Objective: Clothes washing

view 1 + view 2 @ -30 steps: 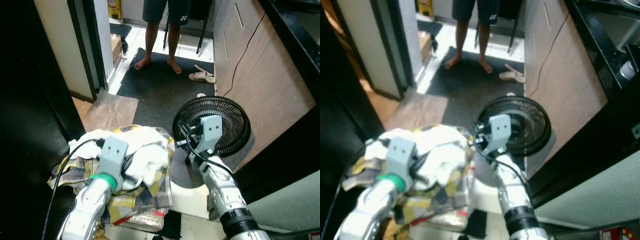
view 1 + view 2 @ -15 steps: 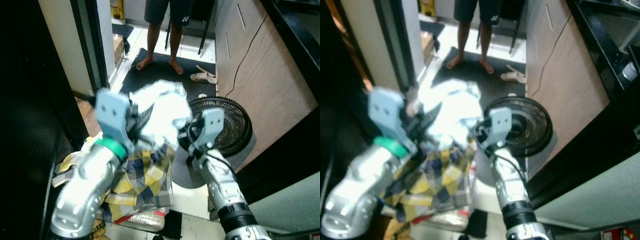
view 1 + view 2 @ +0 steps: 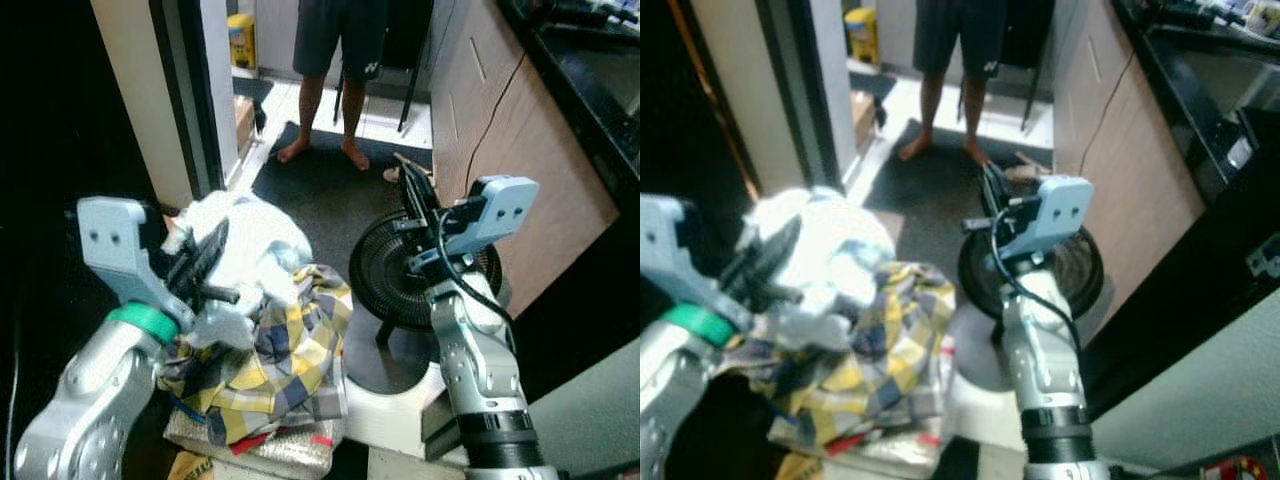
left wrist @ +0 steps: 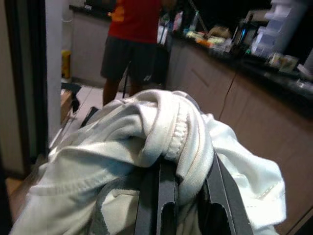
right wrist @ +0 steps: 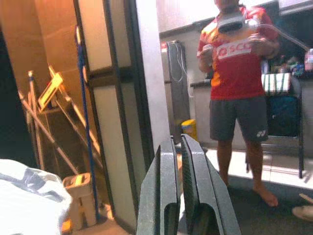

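My left gripper [image 3: 222, 262] is raised at the left and shut on a crumpled white garment [image 3: 250, 243]. In the left wrist view the white garment [image 4: 161, 132] is bunched over and between the black fingers [image 4: 159, 198]. Below it a yellow and blue plaid cloth [image 3: 285, 355] drapes over a pile of laundry. My right gripper [image 3: 408, 175] is held up above a black floor fan [image 3: 400, 275], apart from the clothes. Its two fingers [image 5: 168, 196] are pressed together with nothing between them.
A person [image 3: 340, 60] stands barefoot on the dark mat [image 3: 330, 190] ahead, with slippers by the wooden cabinet [image 3: 510, 150] on the right. A door frame [image 3: 185, 100] stands at the left. A silvery bag [image 3: 265, 450] lies under the pile, and the fan's dark grey base [image 3: 385, 405] is beside it.
My left gripper has lifted the white garment up off the plaid pile. The right arm has risen and its gripper now points upward. The camera has tilted slightly.
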Controlling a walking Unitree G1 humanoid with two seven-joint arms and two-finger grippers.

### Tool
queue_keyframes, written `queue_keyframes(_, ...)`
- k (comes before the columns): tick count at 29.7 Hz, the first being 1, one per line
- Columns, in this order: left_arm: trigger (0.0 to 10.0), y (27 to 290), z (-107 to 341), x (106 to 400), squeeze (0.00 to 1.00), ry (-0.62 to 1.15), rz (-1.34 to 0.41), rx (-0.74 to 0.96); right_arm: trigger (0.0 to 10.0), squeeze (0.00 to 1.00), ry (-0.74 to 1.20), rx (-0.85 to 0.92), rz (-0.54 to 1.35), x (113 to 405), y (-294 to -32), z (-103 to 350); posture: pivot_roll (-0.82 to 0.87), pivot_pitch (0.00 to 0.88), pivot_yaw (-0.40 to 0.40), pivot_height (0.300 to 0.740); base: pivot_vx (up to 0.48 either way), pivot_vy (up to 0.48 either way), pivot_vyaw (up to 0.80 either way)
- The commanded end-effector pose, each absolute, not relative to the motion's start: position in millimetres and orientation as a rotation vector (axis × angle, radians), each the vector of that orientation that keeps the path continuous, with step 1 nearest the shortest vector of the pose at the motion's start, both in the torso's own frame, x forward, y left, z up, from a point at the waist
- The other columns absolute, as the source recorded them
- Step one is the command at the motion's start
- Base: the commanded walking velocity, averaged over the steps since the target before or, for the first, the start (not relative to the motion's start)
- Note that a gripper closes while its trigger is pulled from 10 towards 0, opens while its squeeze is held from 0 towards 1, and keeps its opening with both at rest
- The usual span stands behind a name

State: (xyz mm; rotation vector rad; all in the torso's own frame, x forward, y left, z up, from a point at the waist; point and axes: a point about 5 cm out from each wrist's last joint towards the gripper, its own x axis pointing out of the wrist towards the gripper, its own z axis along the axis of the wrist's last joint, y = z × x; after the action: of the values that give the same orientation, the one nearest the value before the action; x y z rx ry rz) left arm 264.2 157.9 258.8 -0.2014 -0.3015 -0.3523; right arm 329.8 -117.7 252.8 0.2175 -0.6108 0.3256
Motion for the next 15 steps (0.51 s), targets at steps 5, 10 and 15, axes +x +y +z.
queue_keyframes(5, 10.0, 140.9, 276.7, 276.4, 0.00, -0.385, -0.409, -0.127, 10.0, 0.00, -0.658, 0.243, 0.322, 329.8, -119.3, 267.9, 0.10, 0.003, -0.017, 0.731, 0.000, 0.000, 0.00)
queue_keyframes(10, 10.0, 115.8, 289.7, 283.3, 0.00, -0.449, -0.460, 0.032, 10.0, 0.00, -0.667, 0.236, 0.315, 327.1, -121.7, 277.1, 0.07, 0.000, -0.017, 0.731, 0.000, 0.000, 0.00)
queue_keyframes(15, 10.0, 115.7, 297.4, 283.5, 0.00, -0.462, -0.457, 0.030, 10.0, 0.00, -0.643, 0.242, 0.288, 326.1, -126.8, 275.6, 0.07, 0.000, -0.014, 0.731, 0.000, 0.000, -0.32)
